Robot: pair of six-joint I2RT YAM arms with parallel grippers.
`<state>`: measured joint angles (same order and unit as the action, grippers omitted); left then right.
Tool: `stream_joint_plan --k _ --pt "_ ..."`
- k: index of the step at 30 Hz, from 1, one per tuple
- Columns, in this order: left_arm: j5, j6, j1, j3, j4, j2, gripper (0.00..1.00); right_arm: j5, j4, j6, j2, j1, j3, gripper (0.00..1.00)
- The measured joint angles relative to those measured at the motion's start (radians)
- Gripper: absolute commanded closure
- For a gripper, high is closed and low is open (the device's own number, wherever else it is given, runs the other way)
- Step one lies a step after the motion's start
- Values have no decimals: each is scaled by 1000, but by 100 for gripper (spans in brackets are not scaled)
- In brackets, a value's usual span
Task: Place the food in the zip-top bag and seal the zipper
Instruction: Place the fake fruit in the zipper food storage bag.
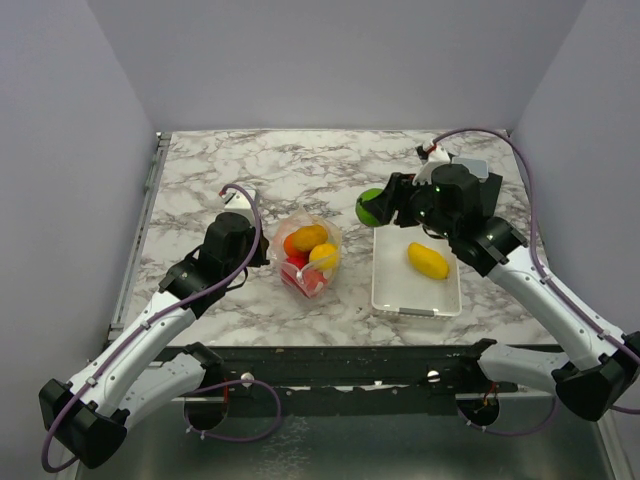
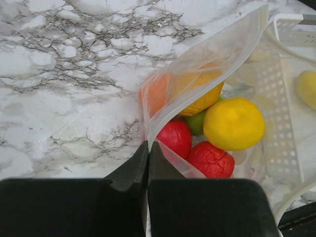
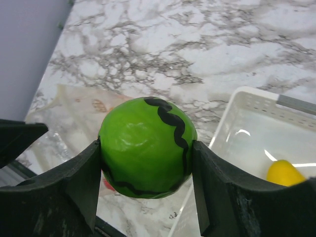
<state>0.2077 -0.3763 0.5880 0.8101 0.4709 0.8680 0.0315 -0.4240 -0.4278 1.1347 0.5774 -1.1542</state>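
Now, zip-top bag (image 1: 308,255): lying mid-tabletop (image 1: 250,170), its zipper (image 2: 212,54) running from left pincer (image 2: 148,146) toward white basket (image 1: 388,295); faint print unreadable.
Left pincer: pinching together on bag's edge.
Right pincer (image 3: 146,153): clamping green striped ball (image 1: 368,207) beside basket's far corner.
Food (image 2: 232,123): red, orange, yellow pieces sitting inside bag.

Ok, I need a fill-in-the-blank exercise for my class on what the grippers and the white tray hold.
1. The right gripper holds a ___ toy fruit.
2. The left gripper is shut on the edge of the ___.
3. One ___ fruit lies in the white tray.
Missing words: green; zip-top bag; yellow.
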Motion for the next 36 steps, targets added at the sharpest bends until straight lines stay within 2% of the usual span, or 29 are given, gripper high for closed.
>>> stream_joint_plan --k 9,20,28,36 --pt "0 0 0 -1 0 0 100 8 23 28 47 216 -126 75" --pt "-1 0 0 -1 0 0 100 164 18 89 269 431 -278 75" --pt "-2 0 0 -1 0 0 100 274 -5 119 406 509 -329 73" --pt "-3 0 0 -5 0 -9 100 343 -43 130 508 527 -349 65"
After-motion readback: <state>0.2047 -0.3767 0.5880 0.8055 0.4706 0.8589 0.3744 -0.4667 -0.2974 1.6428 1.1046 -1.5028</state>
